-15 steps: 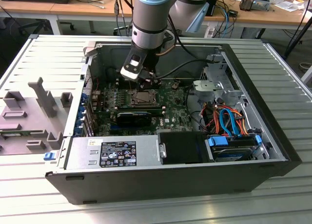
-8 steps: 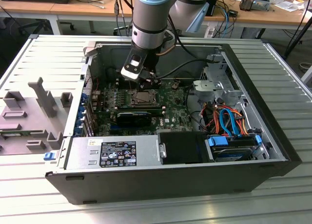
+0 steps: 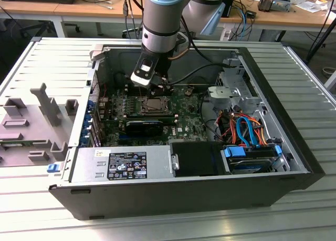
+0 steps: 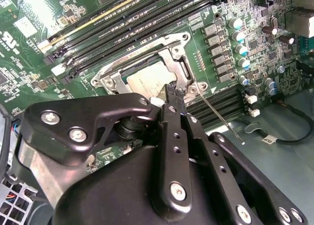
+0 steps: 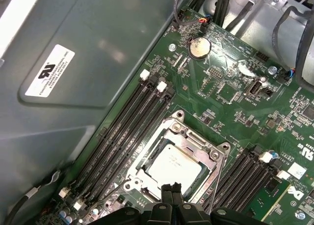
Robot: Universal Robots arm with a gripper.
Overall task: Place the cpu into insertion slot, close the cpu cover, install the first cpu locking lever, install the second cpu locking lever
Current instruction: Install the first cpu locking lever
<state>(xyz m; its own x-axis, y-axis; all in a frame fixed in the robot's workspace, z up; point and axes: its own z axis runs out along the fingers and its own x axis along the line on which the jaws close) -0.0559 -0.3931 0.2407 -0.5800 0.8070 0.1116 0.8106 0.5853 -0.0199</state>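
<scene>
Silver cpu [image 5: 174, 166] just beside closed fingers [image 5: 167, 198].

My table [image 3: 58, 57]: light grey ribbed metal slats running across the exterior view. Two things sit directly on it.

1) Open desktop computer case [image 3: 157, 199]. It has a black shell and lies flat on its side, open face up. It is roughly centred and its near wall sits down on the slats.

2) Grey fixture plate [image 3: 31, 125] on the exterior view's left, just beside the case. Several upright grey blocks and posts stand on it.

There is a small blue clip [image 3: 52, 168] at the plate's near corner, by the case wall. I can't tell whether it touches the case. Slats show past the case on the near side and the exterior view's right.
</scene>
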